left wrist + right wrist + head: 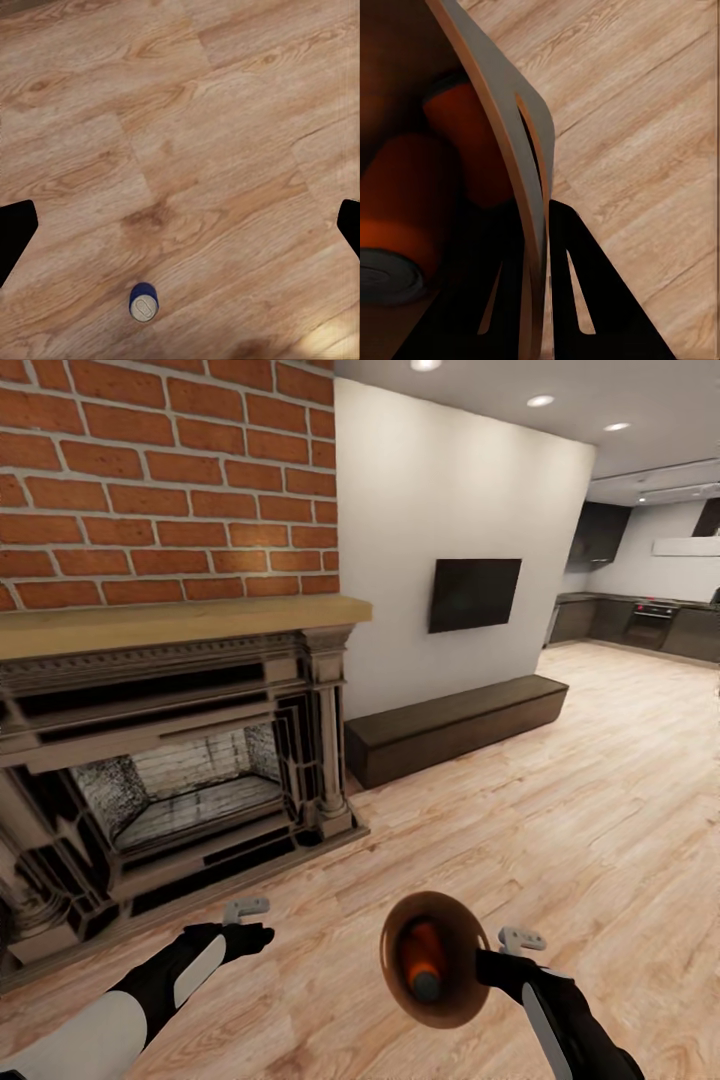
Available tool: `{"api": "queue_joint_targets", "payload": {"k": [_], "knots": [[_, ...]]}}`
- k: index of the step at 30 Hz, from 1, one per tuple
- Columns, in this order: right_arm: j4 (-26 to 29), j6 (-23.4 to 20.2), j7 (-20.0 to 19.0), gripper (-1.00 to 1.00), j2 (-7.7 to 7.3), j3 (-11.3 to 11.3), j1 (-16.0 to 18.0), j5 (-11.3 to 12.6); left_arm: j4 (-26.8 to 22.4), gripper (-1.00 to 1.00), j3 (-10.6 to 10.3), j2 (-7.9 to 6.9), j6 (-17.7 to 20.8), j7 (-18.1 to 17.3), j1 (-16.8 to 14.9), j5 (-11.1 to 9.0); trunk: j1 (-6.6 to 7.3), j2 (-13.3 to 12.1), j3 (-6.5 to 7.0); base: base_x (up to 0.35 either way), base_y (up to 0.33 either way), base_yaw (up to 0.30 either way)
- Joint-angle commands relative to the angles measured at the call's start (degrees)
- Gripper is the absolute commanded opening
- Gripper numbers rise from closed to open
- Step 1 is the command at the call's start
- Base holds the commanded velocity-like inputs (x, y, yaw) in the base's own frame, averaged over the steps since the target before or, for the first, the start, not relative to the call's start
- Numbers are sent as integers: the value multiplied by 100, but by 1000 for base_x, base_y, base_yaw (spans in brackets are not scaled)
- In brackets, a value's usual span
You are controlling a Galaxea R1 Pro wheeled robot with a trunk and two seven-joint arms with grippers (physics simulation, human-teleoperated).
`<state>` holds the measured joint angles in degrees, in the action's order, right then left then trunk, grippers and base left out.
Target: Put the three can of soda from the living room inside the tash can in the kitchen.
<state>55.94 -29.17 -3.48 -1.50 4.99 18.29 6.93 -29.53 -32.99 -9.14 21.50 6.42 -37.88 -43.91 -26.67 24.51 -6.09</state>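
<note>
No brand, label or writing could be read on any can or on the bin; the blue can showed only a plain grey top with its tab.

Counting the cans, I saw three; two orange cans lay inside the bin, one lower with its grey end toward the camera and the other behind it, deeper in; in the head view only one orange can could be made out in the dark interior. The one blue can stood upright and alone on the wood floor under my left arm.

My right gripper was closed on the bin's rim; one finger sat outside the wall and the other inside, just below the oval handle slot, and the bin was tipped with its mouth toward my head. My left gripper stood wide open with nothing in it; its two dark fingertips showed at the sides of the wrist view, the blue can on the floor well beyond them.

There was one brick chimney with one fireplace on my left, one television on the white wall, one long dark bench beneath it, and the dark kitchen cabinets far off on my right.
</note>
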Motion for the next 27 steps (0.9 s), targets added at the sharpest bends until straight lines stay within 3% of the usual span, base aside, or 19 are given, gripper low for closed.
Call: {"api": "queue_joint_targets", "payload": {"k": [1,18,27], "knots": [[4,-1,-40,-100,1,2,3,63,0,100,-20,0,-1,0,0,0,1,2,1,-87,111,-18],[4,-1,-39,-100,1,2,4,63,4,100,-58,0,-5,7,0,4,1,2,1,-50,76,-3],[4,5,-46,-100,1,2,3,63,6,100,-89,0,-6,8,0,5,1,2,1,0,-112,-23]]}}
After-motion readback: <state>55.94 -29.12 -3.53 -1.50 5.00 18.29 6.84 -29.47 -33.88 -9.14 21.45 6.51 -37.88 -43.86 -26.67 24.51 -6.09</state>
